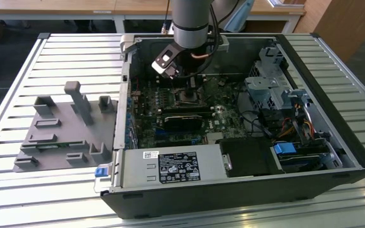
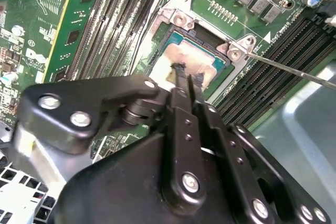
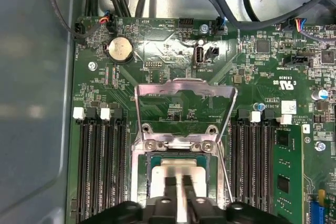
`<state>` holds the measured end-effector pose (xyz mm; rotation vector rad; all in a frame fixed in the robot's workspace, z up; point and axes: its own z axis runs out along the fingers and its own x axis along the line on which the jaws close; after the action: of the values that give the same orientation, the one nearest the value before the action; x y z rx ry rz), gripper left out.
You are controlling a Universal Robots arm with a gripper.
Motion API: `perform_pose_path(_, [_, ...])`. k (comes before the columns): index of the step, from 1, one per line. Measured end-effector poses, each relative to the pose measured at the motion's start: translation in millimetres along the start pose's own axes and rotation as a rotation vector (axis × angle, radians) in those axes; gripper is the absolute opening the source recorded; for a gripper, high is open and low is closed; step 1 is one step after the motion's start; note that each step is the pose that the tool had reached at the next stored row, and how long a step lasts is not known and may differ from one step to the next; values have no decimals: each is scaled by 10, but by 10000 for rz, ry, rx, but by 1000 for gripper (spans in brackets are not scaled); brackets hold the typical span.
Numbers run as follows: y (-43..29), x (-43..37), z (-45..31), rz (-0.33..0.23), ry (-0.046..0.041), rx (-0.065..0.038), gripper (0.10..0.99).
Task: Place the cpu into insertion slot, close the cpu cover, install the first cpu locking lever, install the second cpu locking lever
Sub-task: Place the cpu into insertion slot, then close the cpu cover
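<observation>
The end effector hangs just above the cpu, its fingers drawn nearly together with a slim gap between them, gripping nothing. The cpu, silver-grey with a thin green rim, lies flat in the insertion slot. Beyond it the cpu cover stands hinged up. The second wrist view shows a thin locking lever beside the slot. The exterior view adds the open computer case on the slatted counter.
</observation>
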<state>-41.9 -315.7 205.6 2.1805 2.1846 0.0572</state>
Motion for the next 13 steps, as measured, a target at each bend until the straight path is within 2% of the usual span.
perform_pose_path(2, [1, 0, -7, -1, 1, 8, 180])
perform_pose_path(3, [2, 0, -10, -1, 1, 11, 118])
perform_pose_path(13, [6, -1, -59, -1, 1, 40, 118])
